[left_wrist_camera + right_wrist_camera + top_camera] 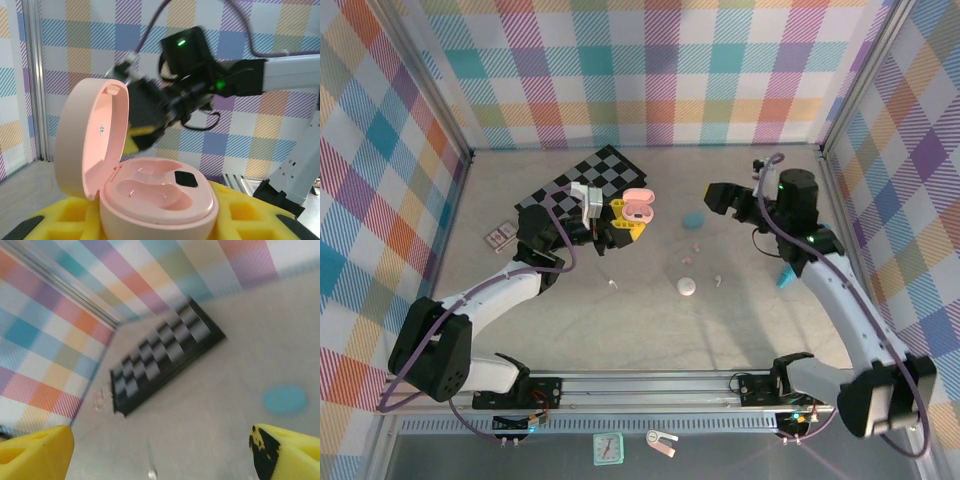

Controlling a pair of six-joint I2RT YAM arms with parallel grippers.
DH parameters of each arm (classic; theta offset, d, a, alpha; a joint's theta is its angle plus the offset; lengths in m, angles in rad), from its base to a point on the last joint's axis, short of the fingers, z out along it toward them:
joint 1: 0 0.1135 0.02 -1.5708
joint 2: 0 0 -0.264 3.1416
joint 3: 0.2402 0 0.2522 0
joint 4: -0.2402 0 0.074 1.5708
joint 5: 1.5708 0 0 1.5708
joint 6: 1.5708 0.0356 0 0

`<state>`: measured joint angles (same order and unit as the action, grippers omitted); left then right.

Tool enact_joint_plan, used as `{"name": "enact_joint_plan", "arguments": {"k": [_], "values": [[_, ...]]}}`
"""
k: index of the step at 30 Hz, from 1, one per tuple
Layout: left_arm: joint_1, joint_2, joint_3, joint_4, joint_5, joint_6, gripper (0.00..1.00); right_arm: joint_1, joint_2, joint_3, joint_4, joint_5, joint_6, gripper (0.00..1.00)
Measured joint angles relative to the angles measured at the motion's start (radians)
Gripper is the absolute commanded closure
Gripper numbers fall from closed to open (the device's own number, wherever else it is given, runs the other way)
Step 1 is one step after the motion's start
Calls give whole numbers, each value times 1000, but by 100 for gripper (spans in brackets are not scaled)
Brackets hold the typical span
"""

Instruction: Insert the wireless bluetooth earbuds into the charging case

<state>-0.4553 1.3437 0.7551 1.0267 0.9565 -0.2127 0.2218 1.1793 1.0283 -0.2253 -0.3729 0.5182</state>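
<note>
Grips the open pink charging case point(639, 207) with the left pincer point(629, 221), yellow fingers point(250, 220) set narrow against its base, just beside the checkered mat point(582, 180). Shows, in the left wrist view, the lid tipped up at the left and both wells bare. Holds nothing in the right pincer point(718, 198), spread wide, to the right of the case and apart from it. Finds the earbuds point(695, 248) lying loose on the table point(570, 320) between the arms, near a white case point(687, 287) and a teal case point(693, 218), none inside the pink one.
</note>
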Motion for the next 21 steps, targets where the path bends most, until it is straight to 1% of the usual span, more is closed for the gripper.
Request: {"name": "enact_joint_plan", "arguments": {"k": [2, 4, 5, 6, 8, 10, 13, 14, 17, 21], "values": [[0, -5, -1, -1, 0, 0, 69, -7, 82, 3, -62, -9, 19, 13], [0, -14, -7, -3, 0, 0, 69, -8, 162, 0, -110, -24, 33, 19], [0, -19, -10, -4, 0, 0, 69, -10, 189, -2, -125, -27, 37, 20], [0, -25, -14, -5, 0, 1, 69, -11, 219, -2, -142, -30, 43, 24], [0, -32, -19, -6, 0, 2, 69, -11, 264, -2, -159, -29, 46, 26], [1, -40, -20, -16, 0, 8, 69, -11, 312, -1, -173, -28, 43, 31], [1, -49, -20, -36, 0, 20, 69, -8, 385, 11, -193, -13, 27, 43], [1, -51, -20, -42, 0, 23, 69, -3, 407, 19, -201, -2, 21, 45], [1, -61, -20, -58, 0, 31, 69, 10, 479, 63, -229, 48, 9, 49], [1, -71, -21, -82, 0, 49, 69, 43, 555, 135, -253, 114, -8, 51]]}}
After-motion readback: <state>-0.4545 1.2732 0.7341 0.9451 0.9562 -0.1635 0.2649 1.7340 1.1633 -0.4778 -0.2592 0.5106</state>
